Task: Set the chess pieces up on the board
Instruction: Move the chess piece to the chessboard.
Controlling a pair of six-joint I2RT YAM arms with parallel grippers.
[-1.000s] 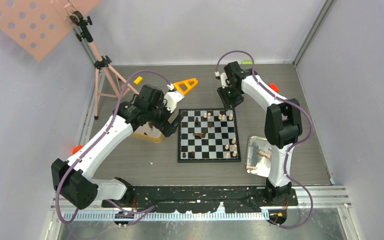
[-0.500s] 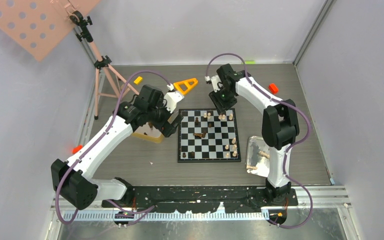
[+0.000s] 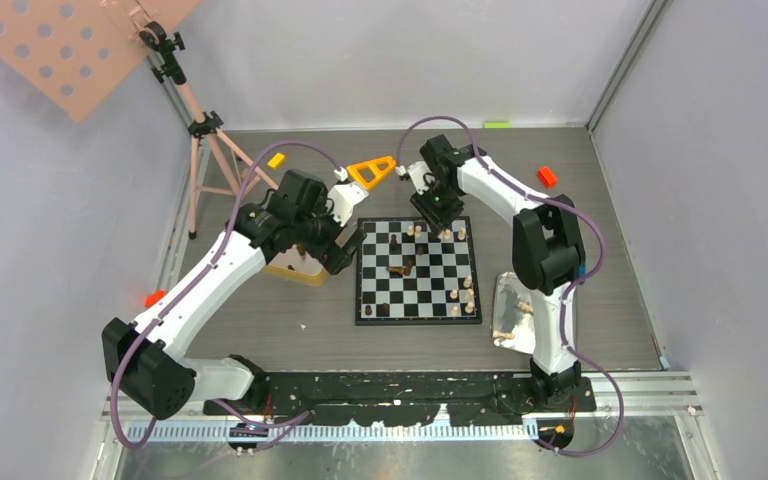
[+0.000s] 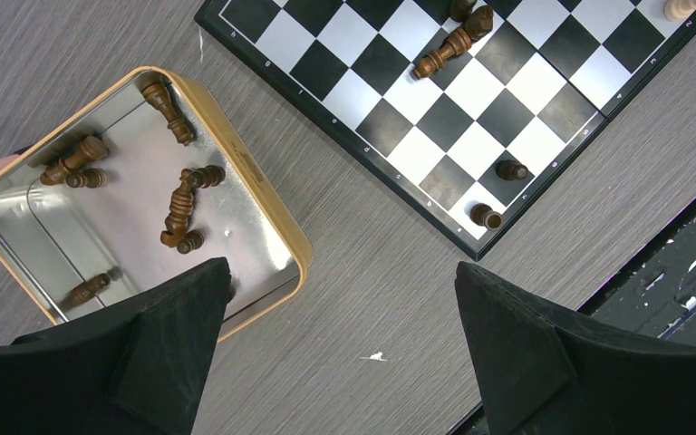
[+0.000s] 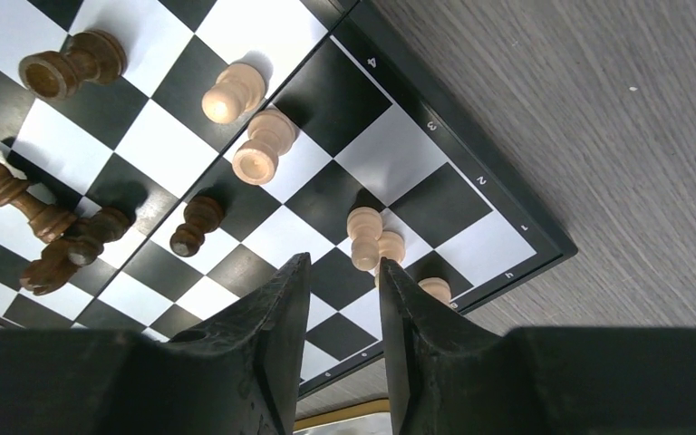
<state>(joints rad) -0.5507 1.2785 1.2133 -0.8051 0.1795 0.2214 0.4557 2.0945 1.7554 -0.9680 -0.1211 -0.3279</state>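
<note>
The board (image 3: 430, 285) lies mid-table, with a few chess pieces on it. In the right wrist view pale pieces (image 5: 263, 145) stand near its far edge (image 5: 390, 154), one pair (image 5: 365, 236) just ahead of my fingertips. Dark pieces (image 5: 45, 227) lie toppled mid-board. My right gripper (image 5: 343, 261) hovers over the board's far side (image 3: 438, 215), open by a narrow gap with nothing between the fingers. My left gripper (image 4: 337, 267) is wide open and empty over bare table (image 3: 332, 255), between the board (image 4: 471, 109) and a gold tin (image 4: 263, 181) holding several dark pieces (image 4: 181, 204).
A silver tray (image 3: 505, 295) with pale pieces (image 3: 528, 308) sits right of the board, partly under the right arm. An orange triangular part (image 3: 372, 170), a yellow block (image 3: 276, 159), a red block (image 3: 546, 176) and a tripod (image 3: 205, 140) stand toward the back.
The right arm has swung left along the board's far edge, and its jaws have narrowed. The left arm has not moved.
</note>
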